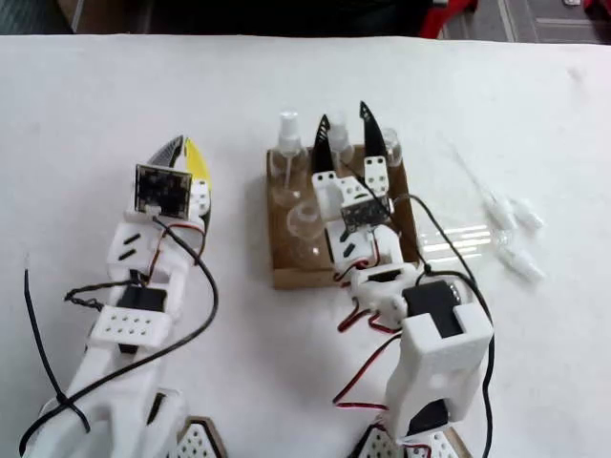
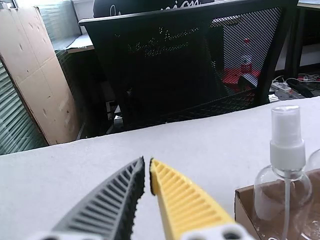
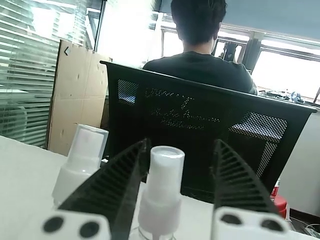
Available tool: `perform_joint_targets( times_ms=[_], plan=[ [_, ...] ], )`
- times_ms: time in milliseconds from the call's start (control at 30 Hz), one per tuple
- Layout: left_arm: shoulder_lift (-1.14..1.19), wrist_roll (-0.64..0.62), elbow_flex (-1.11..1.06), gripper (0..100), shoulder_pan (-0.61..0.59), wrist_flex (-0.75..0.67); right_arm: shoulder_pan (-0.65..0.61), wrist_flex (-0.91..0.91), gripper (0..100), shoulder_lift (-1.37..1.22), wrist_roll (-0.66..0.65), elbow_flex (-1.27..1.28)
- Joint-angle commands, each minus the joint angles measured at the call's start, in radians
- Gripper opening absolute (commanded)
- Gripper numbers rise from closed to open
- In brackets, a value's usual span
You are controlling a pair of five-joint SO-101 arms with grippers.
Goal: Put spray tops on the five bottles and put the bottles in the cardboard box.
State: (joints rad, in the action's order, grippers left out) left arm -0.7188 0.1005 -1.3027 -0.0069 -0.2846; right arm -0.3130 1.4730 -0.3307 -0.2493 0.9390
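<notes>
The cardboard box (image 1: 286, 277) sits mid-table with several clear bottles in it. My right gripper (image 1: 346, 132) hangs over the box's far side, its black fingers open on either side of a bottle's white spray top (image 1: 338, 127), without pressing it. The same top (image 3: 162, 185) stands between the fingers in the right wrist view. A second topped bottle (image 1: 288, 138) stands at the box's far left corner, and a topless bottle (image 1: 306, 222) is nearer the front. My left gripper (image 1: 187, 151), grey and yellow, is shut and empty left of the box, above the table.
Loose white spray tops (image 1: 514, 214) (image 1: 521, 260) lie on the table right of the box, with a clear bottle (image 1: 458, 239) lying beside them. A black mesh chair (image 2: 190, 65) stands beyond the table's far edge. The topped corner bottle (image 2: 286, 170) is beside my left gripper (image 2: 147, 167).
</notes>
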Motion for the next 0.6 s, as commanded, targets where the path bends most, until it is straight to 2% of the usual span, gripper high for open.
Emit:
perform_joint_targets(
  times_ms=[0, 367, 567],
  plan=[
    [-0.002, 0.009, 0.014, 2, -0.005, -0.026, -0.004, 0.015, 16.3, 0.007, 0.011, -0.021],
    [-0.002, 0.009, 0.014, 2, -0.005, -0.026, -0.005, 0.022, 16.3, 0.019, 0.011, -0.011],
    [-0.002, 0.009, 0.014, 2, -0.004, -0.026, -0.039, 0.056, 16.3, 0.166, 0.011, 0.091]
  ],
)
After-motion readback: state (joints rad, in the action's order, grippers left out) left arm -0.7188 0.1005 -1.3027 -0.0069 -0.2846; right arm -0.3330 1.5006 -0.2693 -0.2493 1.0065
